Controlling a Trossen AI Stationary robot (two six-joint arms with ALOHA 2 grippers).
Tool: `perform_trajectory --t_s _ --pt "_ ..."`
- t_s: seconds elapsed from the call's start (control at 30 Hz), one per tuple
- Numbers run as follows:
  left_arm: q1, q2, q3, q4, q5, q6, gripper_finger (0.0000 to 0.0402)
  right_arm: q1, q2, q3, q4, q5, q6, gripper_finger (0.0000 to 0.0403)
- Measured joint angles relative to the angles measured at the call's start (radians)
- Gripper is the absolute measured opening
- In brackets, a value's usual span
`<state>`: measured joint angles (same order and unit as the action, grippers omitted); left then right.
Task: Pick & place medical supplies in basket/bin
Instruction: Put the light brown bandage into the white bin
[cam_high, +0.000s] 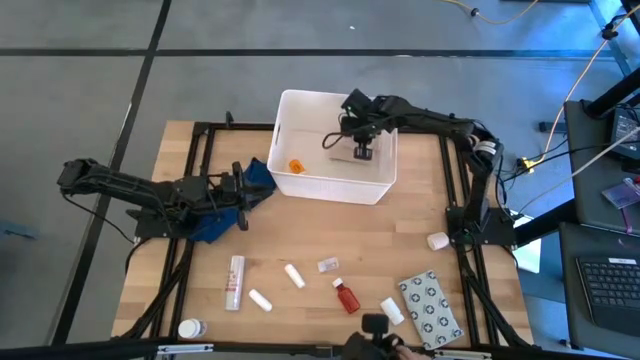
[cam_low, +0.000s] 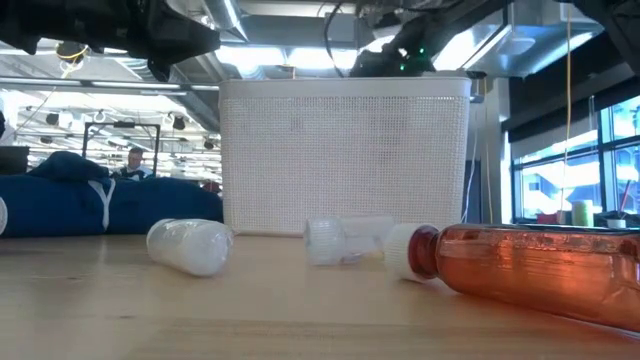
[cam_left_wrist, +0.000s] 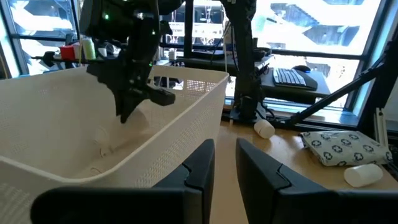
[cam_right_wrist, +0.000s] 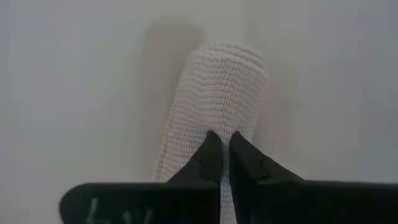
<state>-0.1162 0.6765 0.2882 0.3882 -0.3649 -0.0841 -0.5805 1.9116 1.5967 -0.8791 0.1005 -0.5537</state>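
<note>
Overhead, a wooden table (cam_high: 330, 235) carries a white rectangular basket (cam_high: 300, 182) near the middle of its far edge. The right gripper (cam_high: 364, 152) hangs inside the basket with its fingers closed, and a small orange item (cam_high: 295, 166) lies on the basket floor toward its left wall. The left gripper (cam_high: 243, 190) sits just outside the basket's left wall, above a blue cloth (cam_high: 258, 180), its fingers only a narrow gap apart with nothing between them. Loose supplies lie along the near edge: a long white tube (cam_high: 235, 281), three small white rolls (cam_high: 294, 275), a clear vial (cam_high: 328, 265), a red bottle (cam_high: 346, 297), a grey ring-patterned packet (cam_high: 431, 305) and a white-capped bottle (cam_high: 189, 328) at the near left corner; another small white item (cam_high: 437, 240) rests by the right edge. Next, level with the tabletop, the basket stands behind a white roll, the clear vial and the red bottle lying on their sides, with the blue cloth to its left. From the left wrist, the left fingers (cam_left_wrist: 199, 165) stand nearly together beside the basket's rim, and the right arm reaches down into it. From the right wrist, the closed fingers (cam_right_wrist: 214, 155) pinch a beige wrapped roll (cam_right_wrist: 214, 99) in the basket.
</note>
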Motion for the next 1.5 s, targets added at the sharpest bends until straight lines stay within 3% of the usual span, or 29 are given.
perform_trajectory --t_s 0.17,0.43,0.6,0.73,0.83,0.97,1.17,1.3,1.4,1.5 --pt "0.000 0.000 0.000 -0.002 0.000 0.000 0.0059 0.002 0.019 0.000 -0.054 0.005 -0.178 0.0014" --pt "0.000 0.000 0.000 -0.005 0.000 0.000 0.0058 0.002 0.019 0.000 -0.055 0.011 -0.185 0.0045" --pt "0.000 0.000 0.000 -0.005 0.000 0.000 0.0059 0.002 0.019 0.000 -0.058 0.028 -0.181 0.0096" --pt "0.000 0.000 0.000 -0.014 0.000 0.000 0.0059 0.010 0.020 0.010 -0.073 0.126 -0.092 0.0137" --pt "0.000 0.000 0.000 -0.035 -0.004 0.000 0.0059 0.021 0.007 0.051 -0.132 0.127 -0.044 0.0154" --pt "0.000 0.000 0.000 -0.050 -0.010 0.000 0.0059 0.042 -0.035 0.130 -0.166 0.044 0.032 0.0163" --pt "0.000 0.000 0.000 -0.050 -0.009 -0.008 0.0059 0.088 -0.073 0.315 -0.387 0.005 0.155 0.0162" --pt "0.000 0.000 0.000 -0.050 -0.009 -0.008 0.0059 0.147 -0.111 0.405 -0.542 -0.150 0.356 0.0161" --pt "0.000 0.000 0.000 -0.049 -0.009 -0.008 0.0059 0.209 -0.144 0.420 -0.706 -0.203 0.508 0.0161" --pt "0.000 0.000 0.000 -0.050 -0.009 -0.008 0.0059 0.299 -0.221 0.334 -0.679 -0.194 0.648 0.0161"
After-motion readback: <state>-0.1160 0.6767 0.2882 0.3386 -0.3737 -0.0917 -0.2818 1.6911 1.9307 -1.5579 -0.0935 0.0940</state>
